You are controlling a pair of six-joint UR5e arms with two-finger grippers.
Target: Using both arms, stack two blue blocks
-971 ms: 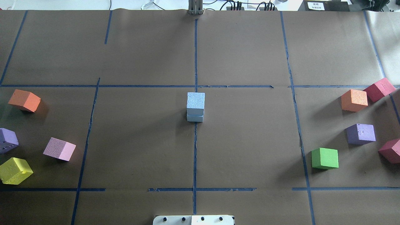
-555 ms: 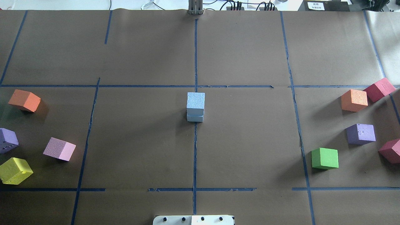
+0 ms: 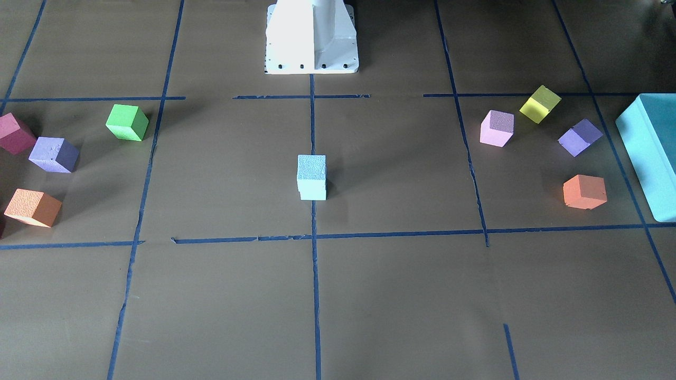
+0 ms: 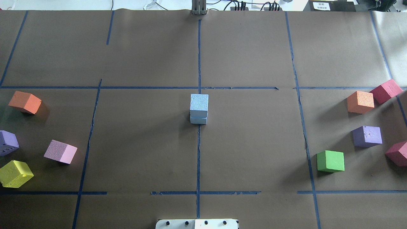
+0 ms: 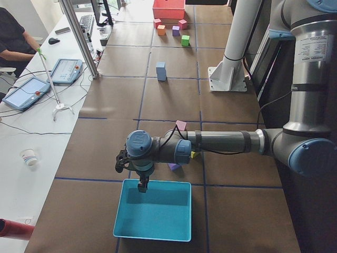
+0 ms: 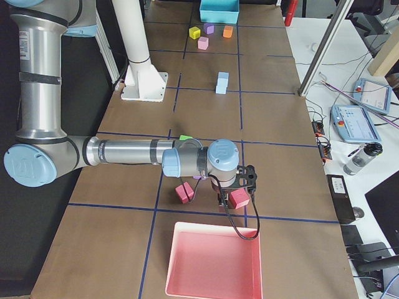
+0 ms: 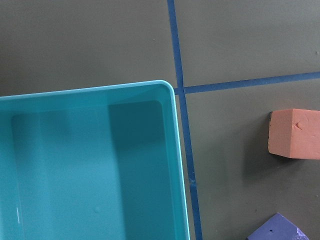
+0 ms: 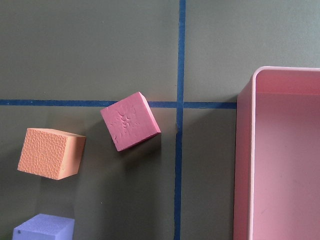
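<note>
The two pale blue blocks stand stacked at the table's centre on the blue tape line: the top block sits on the bottom block. The stack also shows in the front-facing view and both side views. No gripper touches it. My left gripper hangs over the teal box at the table's left end. My right gripper hangs by a red cube near the pink tray. I cannot tell whether either gripper is open or shut.
Orange, purple, pink and yellow cubes lie at the left. Orange, red, purple, green and red cubes lie at the right. The white pedestal stands at the near edge.
</note>
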